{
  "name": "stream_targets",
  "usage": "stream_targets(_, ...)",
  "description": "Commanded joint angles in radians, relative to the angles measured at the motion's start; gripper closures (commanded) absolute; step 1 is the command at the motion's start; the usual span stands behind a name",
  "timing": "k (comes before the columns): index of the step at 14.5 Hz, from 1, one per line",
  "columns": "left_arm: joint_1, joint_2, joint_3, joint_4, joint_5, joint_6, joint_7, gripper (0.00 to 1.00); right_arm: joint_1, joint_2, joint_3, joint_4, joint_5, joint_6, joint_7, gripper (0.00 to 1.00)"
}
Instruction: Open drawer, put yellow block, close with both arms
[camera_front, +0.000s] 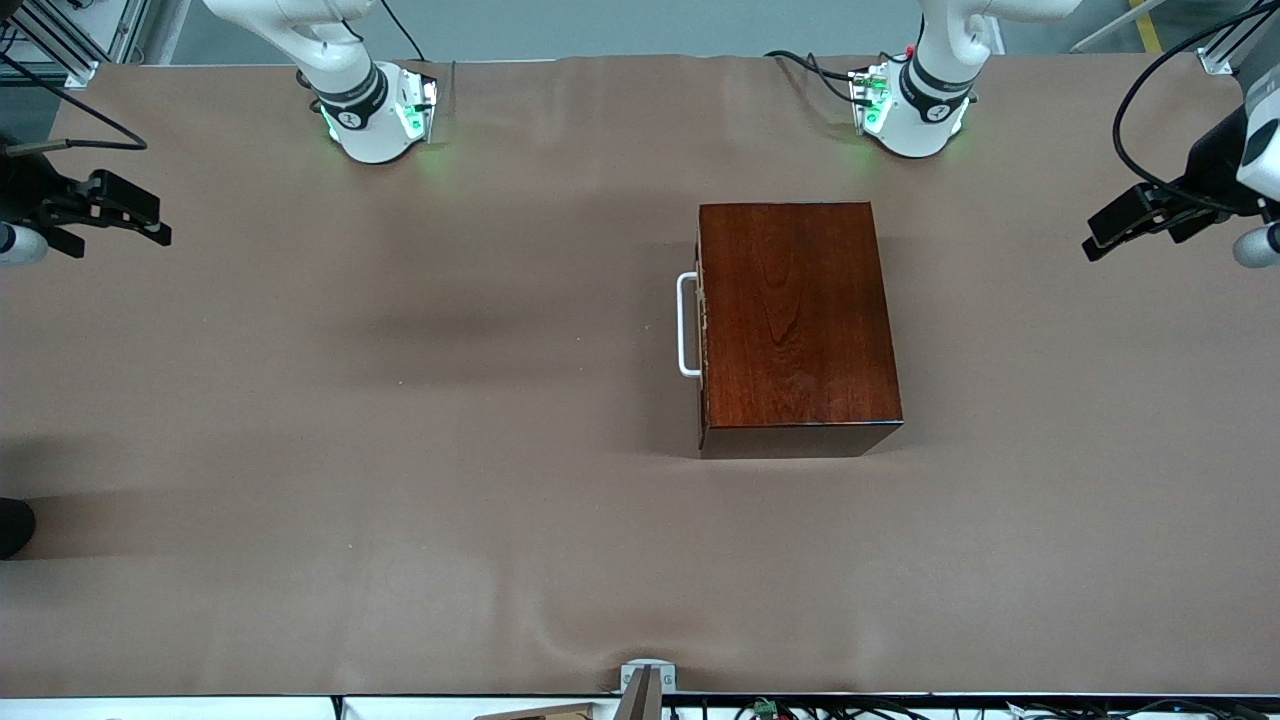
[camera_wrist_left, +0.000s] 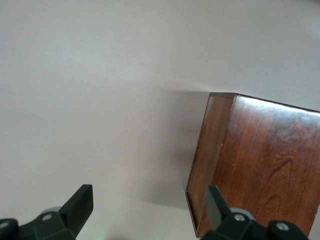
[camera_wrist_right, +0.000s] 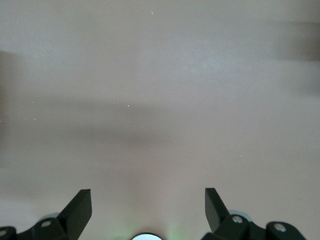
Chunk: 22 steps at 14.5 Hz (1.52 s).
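You are at the opening step: the drawer (camera_front: 703, 325) sits fully shut in its wooden box (camera_front: 795, 320), toward the left arm's end of the table (camera_front: 400, 500), its white handle (camera_front: 686, 325) facing the right arm's end. Both arms wait high at the table's ends. The left gripper (camera_front: 1125, 225) hangs with fingers spread over the cloth beside the box; the right gripper (camera_front: 110, 215), equally spread, hovers over bare cloth, holding nothing. Your next move likely calls for a gripper to descend and straddle the handle bar, then pull straight out. Count one box, one drawer, one handle, two arms; no yellow block shows anywhere.
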Motion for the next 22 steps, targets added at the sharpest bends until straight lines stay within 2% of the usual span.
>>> stream_targets(1,-0.005,0.025,-0.006,0.039,0.016,-0.001,0.026,0.0,-0.004,-0.016,-0.001,-0.018,-0.007,-0.004,-0.001,0.0)
stream_targets(7,-0.009,0.018,-0.014,0.031,0.016,-0.009,0.06,0.0,-0.001,-0.017,-0.002,-0.021,-0.007,-0.004,-0.001,0.0)
stream_targets(13,0.011,-0.013,-0.058,0.016,0.016,-0.027,0.088,0.0,-0.001,-0.017,-0.004,-0.021,-0.007,-0.002,-0.001,0.0)
stream_targets(14,0.059,-0.021,-0.101,0.002,0.016,-0.027,0.112,0.0,-0.001,-0.017,-0.004,-0.021,-0.007,-0.002,-0.001,0.0)
stream_targets(16,0.167,-0.028,-0.231,-0.015,0.016,-0.027,0.119,0.0,-0.001,-0.017,-0.008,-0.021,-0.007,-0.002,-0.001,0.0)
stream_targets(18,0.199,-0.036,-0.27,-0.04,0.016,-0.026,0.119,0.0,-0.001,-0.017,-0.014,-0.022,-0.007,-0.004,-0.001,0.0)
stream_targets(21,0.279,-0.053,-0.366,-0.066,0.016,-0.02,0.12,0.0,0.004,-0.017,-0.022,-0.022,-0.007,-0.013,0.001,0.0)
stream_targets(22,0.288,-0.054,-0.374,-0.064,0.018,-0.02,0.119,0.0,0.005,-0.017,-0.022,-0.024,-0.007,-0.013,0.001,0.0)
